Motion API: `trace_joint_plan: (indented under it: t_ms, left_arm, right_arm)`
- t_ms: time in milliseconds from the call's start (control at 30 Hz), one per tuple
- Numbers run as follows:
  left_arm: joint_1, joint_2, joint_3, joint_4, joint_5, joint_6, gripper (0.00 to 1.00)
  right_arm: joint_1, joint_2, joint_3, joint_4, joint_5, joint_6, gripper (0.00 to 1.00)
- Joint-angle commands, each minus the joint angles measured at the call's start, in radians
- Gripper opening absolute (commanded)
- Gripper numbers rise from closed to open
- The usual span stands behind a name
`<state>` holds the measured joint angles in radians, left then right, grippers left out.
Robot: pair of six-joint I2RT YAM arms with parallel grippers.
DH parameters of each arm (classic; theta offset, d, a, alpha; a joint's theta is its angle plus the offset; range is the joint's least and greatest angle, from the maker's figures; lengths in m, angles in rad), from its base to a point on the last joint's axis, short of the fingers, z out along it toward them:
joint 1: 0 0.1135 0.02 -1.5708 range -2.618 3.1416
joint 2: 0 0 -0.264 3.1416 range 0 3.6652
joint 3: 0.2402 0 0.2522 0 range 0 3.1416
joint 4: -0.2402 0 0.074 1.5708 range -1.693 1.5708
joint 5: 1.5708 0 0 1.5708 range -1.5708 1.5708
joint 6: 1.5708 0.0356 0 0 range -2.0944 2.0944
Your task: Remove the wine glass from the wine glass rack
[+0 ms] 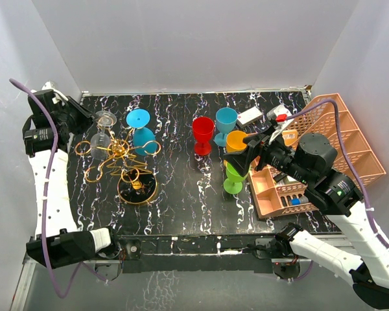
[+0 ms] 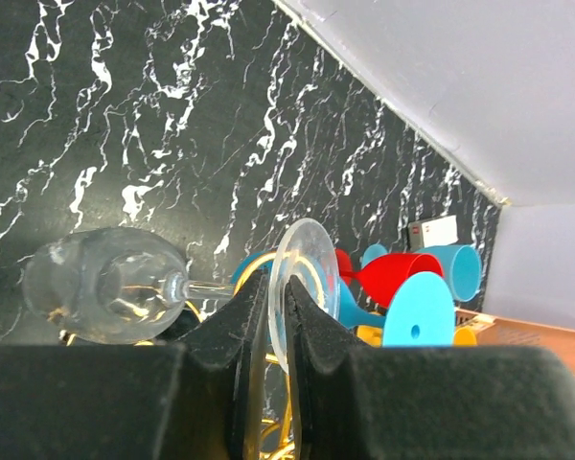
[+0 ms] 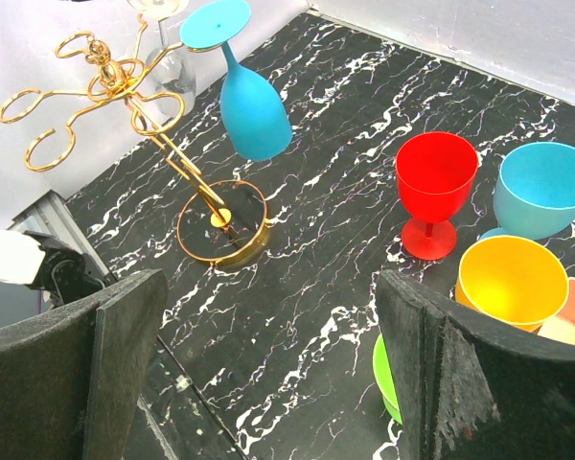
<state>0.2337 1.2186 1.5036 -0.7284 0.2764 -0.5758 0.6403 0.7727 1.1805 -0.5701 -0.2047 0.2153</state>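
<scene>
Clear and thin-walled, the wine glass (image 1: 101, 138) hangs at the far left of the black marbled table (image 1: 181, 194), slung upside down in a looped arm of the gold wire wine glass rack (image 1: 120, 152). The left gripper (image 2: 276, 287) has its fingers (image 2: 244, 321) pressed onto the glass's round foot, pinching the disc edge-on, with the bowl below. The glass looks light, stiff, slick and easily broken. The foot, or the stem just beside it, seems the safest hold, since a hard squeeze on the bowl could crack it. It probably needs to slide out along the loop rather than be pulled straight. A blue glass (image 1: 140, 127) hangs on the neighbouring arm. Further right stand coloured goblets (image 1: 203, 135). At the far right, the right gripper (image 3: 268, 355) hovers with jaws spread wide, holding nothing, beside a peach organiser (image 1: 360, 146).
</scene>
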Motion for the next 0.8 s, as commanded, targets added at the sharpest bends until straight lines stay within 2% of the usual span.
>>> trace_joint_plan:
  t_ms: [0, 400, 767]
  left_arm:
    - [0.001, -0.054, -0.013, 0.095, 0.013, -0.110, 0.00]
    - [0.003, -0.091, -0.052, 0.183, 0.058, -0.330, 0.00]
    - [0.003, -0.139, -0.057, 0.154, 0.079, -0.361, 0.00]
  right_arm:
    - [0.001, -0.002, 0.043, 0.055, 0.013, 0.005, 0.99]
    - [0.000, -0.010, 0.040, 0.054, 0.019, 0.001, 0.99]
    - [0.000, -0.014, 0.038, 0.053, 0.023, -0.001, 0.99]
